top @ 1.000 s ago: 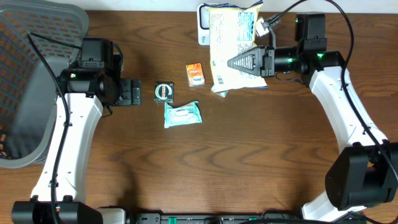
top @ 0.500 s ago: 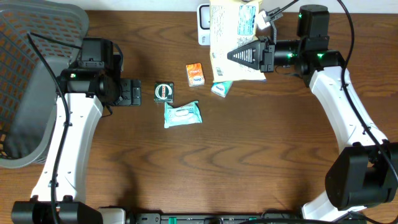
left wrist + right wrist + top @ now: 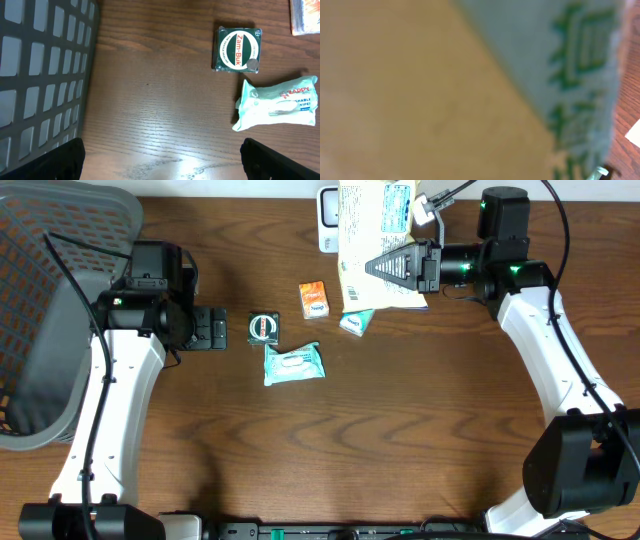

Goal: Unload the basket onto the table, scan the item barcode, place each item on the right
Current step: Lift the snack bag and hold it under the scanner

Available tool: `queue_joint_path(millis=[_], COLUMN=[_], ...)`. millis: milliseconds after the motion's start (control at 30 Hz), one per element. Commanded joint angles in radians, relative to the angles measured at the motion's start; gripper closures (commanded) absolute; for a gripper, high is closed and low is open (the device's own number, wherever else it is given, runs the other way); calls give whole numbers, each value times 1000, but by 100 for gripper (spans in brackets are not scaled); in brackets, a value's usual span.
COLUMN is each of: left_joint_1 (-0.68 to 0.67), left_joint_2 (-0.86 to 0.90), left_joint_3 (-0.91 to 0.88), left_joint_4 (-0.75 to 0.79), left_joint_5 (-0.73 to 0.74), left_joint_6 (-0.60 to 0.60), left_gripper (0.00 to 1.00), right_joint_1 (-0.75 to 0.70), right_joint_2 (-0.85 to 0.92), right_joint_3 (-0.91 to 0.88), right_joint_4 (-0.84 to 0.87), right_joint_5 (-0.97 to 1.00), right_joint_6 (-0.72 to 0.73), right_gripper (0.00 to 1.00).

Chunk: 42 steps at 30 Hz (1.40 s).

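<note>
My right gripper point(image 3: 378, 268) is clamped on the big yellow packet point(image 3: 372, 225) at the far edge of the table point(image 3: 400, 430), just beside the white scanner point(image 3: 327, 225). I can't read its small print. My left gripper point(image 3: 212, 330) is wide open, holding nothing. Near it, the green tin point(image 3: 236, 49) says "Zam-Buk" and the wipes pack point(image 3: 277, 102) says "WIPES".

Dark wood-grain table point(image 3: 400, 430). Grey mesh basket point(image 3: 50, 310) behind the left pincer point(image 3: 218, 330). Faint glare on the wood under it.
</note>
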Motion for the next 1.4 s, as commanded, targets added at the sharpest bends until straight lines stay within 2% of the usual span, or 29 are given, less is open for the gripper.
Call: queue_joint_path(millis=[0,667,1100,1367], left_joint_1=[0,0,0,0], left_joint_2=[6,6,6,6], left_joint_3=[-7,-7,-7,-7], left_joint_4=[-1,-1,-1,-1], left_joint_5=[-9,-9,-9,-9], left_joint_6=[6,6,6,6], left_gripper=[2,2,2,2], right_joint_1=[-8,-10,-40,-37], right_joint_2=[-1,-1,-1,-1], right_joint_3=[13,13,13,13], right_joint_4=[6,-2,-2,-2], right_joint_5=[5,22,17,-85], right_joint_6=[10,18,130,179], right_gripper=[99,99,99,99])
